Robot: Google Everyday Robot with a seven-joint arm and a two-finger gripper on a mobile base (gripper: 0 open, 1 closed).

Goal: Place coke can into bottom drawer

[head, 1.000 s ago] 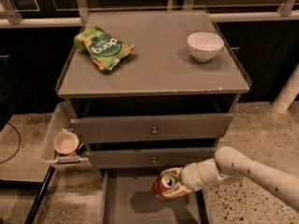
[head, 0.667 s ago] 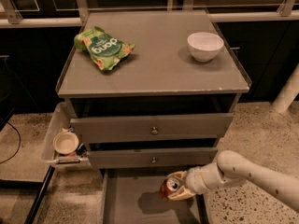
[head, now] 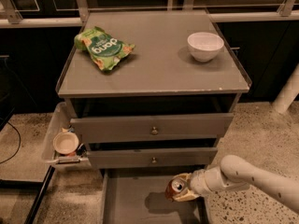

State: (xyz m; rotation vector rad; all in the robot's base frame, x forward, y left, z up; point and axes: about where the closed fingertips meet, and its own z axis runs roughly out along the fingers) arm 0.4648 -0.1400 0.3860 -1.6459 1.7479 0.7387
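Over the wide, shallow grey bottom drawer [head: 133, 204], pulled open, the cream two-finger gripper [head: 183, 191] is clamped on the small red-orange coke can [head: 174, 187], holding it tilted above the floor near the right wall. If it is released at this tilt, it may topple, roll or clip that wall. Beyond, a white bowl [head: 205, 45] sits on the cabinet top.

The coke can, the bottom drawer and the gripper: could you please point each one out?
coke can [head: 176, 186]: camera view, its silver top.
bottom drawer [head: 127, 197]: camera view, bare floor, left part.
gripper [head: 181, 192]: camera view, between its fingertips, over the drawer's right side, shut on the can.
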